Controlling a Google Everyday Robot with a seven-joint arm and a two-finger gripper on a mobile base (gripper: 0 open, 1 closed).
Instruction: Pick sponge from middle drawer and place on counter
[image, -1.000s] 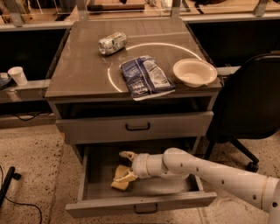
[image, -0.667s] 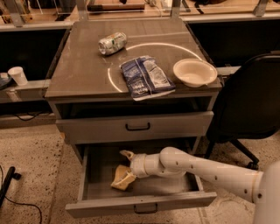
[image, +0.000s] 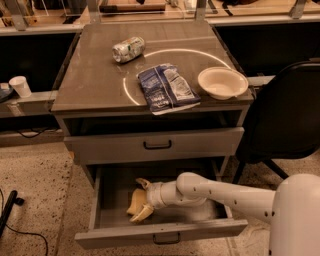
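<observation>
Opening over the sponge (image: 134, 200), left of centre in the open middle drawer (image: 200, 231).
Straddles it with the gripper (image: 143, 198) spread, not yet clenched; calls for a gentle squeeze on soft foam, then drawing out toward the near side before rising to the counter (image: 90, 85).

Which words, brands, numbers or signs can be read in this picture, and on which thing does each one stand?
No text here can be read.
Blue snack bag on the counter: white print, too blurred to read.
Can lying on the counter: markings too blurred to read.
White bowl, sponge, middle drawer and the gripper, which is inside that drawer at the sponge: no writing visible.
</observation>
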